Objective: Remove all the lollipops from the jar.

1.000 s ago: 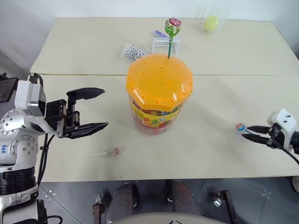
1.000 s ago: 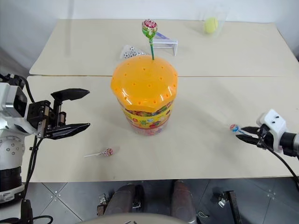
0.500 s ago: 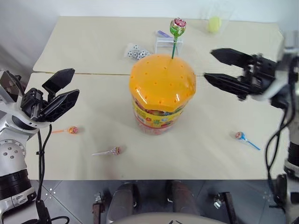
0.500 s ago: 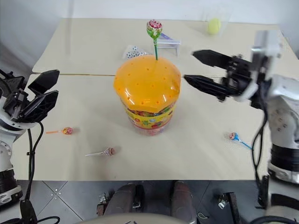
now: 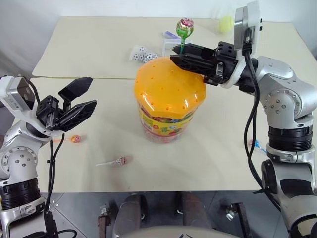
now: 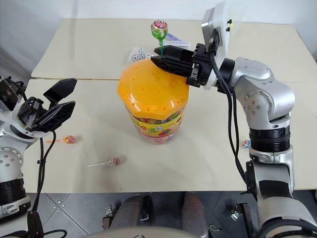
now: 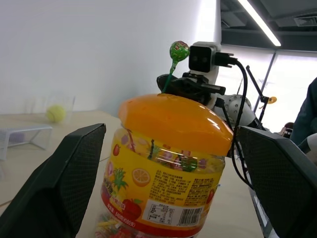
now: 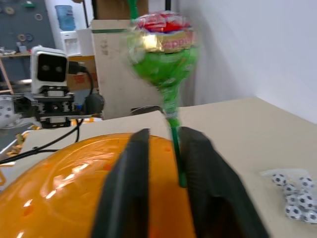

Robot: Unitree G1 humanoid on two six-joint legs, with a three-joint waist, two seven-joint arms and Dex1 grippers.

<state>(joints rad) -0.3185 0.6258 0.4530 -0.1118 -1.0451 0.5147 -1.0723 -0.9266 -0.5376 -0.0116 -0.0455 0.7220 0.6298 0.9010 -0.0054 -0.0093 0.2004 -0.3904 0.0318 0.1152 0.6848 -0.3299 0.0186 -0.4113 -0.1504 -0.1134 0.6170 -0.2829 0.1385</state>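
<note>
Left gripper point(image 5: 84, 97) was held wide open beside the jar, nothing between its black fingers, and had stayed that way through the last second; it had only turned a little at the table's left side; below it an orange lollipop point(image 5: 76, 139) lay on the table, and nearer the front edge a silvery-red lollipop point(image 5: 121, 160) lay flat, both already out; in the middle the jar point(image 5: 168, 99) stood upright with its orange lid point(image 6: 153, 89) on; the green lollipop point(image 5: 184, 27) was seen standing in a hole at the lid's far side, stick upright; right gripper point(image 5: 179, 56) had been swung up and across from the table's right edge, where the blue lollipop point(image 6: 245, 144) was left lying; its fingers point(image 8: 130, 188) were now closing about the green stick just above the lid; judged from this, the last lollipop was about to be gripped but not yet pulled; a straight upward lift was judged to be needed, since a sideways tug could tip the jar.
</note>
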